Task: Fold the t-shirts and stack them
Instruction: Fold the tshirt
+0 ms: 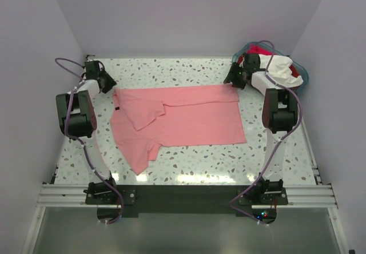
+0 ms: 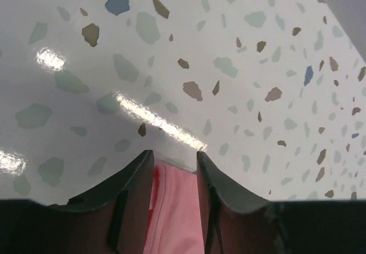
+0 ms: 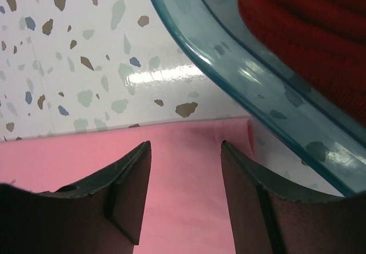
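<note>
A salmon-pink t-shirt [image 1: 194, 116] lies spread on the speckled table [image 1: 189, 162], its top edge folded down and one sleeve pointing to the front left. My left gripper [image 1: 108, 85] is at the shirt's far left corner. In the left wrist view the gripper [image 2: 174, 154] is open, with the pink hem [image 2: 177, 208] between the jaws. My right gripper [image 1: 235, 79] is at the shirt's far right corner. In the right wrist view it [image 3: 186, 145] is open just above the pink cloth [image 3: 183, 197]. White [image 1: 280, 68] and red [image 3: 309, 19] t-shirts lie in the basket.
The teal-blue basket [image 1: 303, 74] stands at the far right corner, its rim [image 3: 229, 59] close beside my right gripper. White walls enclose the table at the back and on both sides. Bare table shows in front of the shirt.
</note>
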`<state>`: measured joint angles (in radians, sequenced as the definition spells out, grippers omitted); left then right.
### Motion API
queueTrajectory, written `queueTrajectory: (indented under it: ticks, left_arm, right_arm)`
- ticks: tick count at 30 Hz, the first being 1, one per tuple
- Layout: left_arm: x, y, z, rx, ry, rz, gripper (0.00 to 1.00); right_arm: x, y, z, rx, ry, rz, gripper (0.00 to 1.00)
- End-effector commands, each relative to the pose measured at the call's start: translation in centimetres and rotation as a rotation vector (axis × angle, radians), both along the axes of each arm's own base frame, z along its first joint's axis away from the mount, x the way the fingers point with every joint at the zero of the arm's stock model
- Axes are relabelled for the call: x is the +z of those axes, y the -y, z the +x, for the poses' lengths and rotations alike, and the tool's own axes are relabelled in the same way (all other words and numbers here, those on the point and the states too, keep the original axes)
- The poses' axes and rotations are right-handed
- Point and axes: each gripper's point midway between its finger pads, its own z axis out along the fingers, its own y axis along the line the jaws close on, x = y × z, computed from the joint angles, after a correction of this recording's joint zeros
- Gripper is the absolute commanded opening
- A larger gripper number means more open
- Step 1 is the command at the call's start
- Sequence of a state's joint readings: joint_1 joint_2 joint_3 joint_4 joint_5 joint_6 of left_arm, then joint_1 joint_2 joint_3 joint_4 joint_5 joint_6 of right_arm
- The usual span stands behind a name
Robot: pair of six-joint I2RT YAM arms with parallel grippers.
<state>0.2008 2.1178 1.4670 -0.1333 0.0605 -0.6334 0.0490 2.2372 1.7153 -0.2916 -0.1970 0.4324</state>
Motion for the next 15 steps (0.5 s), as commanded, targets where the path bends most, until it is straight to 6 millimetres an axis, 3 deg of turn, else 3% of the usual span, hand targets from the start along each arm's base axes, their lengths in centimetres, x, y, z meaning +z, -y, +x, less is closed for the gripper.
queueTrajectory:
  ticks: [1,3,4,6,7,8,9,10,11,12,15]
  left_arm:
    - [8.1,0.0,2.0,-0.036,0.215,0.044,0.42]
    - [10.4,0.2,0.8,-0.035,0.248,0.062,0.51]
    - [10.8,0.3,0.1,-0.035,0.244,0.067,0.52]
    - [12.3,1.1,-1.7,-0.032,0.247,0.075,0.53]
    - [11.8,1.4,-3.1,-0.029,0.200,0.075,0.54]
    - [11.9,2.3,-4.6,-0.023,0.174,0.091,0.55]
    - [11.4,2.3,-5.9,0.002,0.132,0.115,0.55]
    - [11.0,2.8,-7.1,0.005,0.098,0.126,0.56]
    - [9.8,3.5,-9.6,0.003,0.038,0.141,0.57]
    - [9.2,3.9,-10.8,0.000,0.016,0.142,0.58]
    - [7.2,4.1,-15.9,0.013,-0.055,0.150,0.58]
  right_arm:
    - [4.0,1.4,-0.6,0.021,0.040,-0.027,0.57]
    - [4.5,0.9,-1.8,0.041,0.038,-0.026,0.57]
    - [6.4,0.2,-2.5,0.059,0.063,-0.025,0.57]
    - [6.3,-0.7,-4.4,0.080,0.038,-0.012,0.57]
    - [6.5,-1.8,-5.3,0.098,0.031,0.005,0.57]
    - [8.0,-2.2,-6.3,0.100,0.054,0.008,0.57]
    - [6.5,-2.3,-8.0,0.100,0.010,0.005,0.57]
    - [6.3,-3.1,-9.1,0.108,-0.001,0.002,0.57]
    - [7.3,-2.8,-10.0,0.093,0.014,-0.014,0.57]
    - [5.8,-2.5,-11.7,0.085,-0.032,-0.032,0.57]
    - [5.2,-1.3,-15.4,0.065,-0.093,-0.109,0.57]
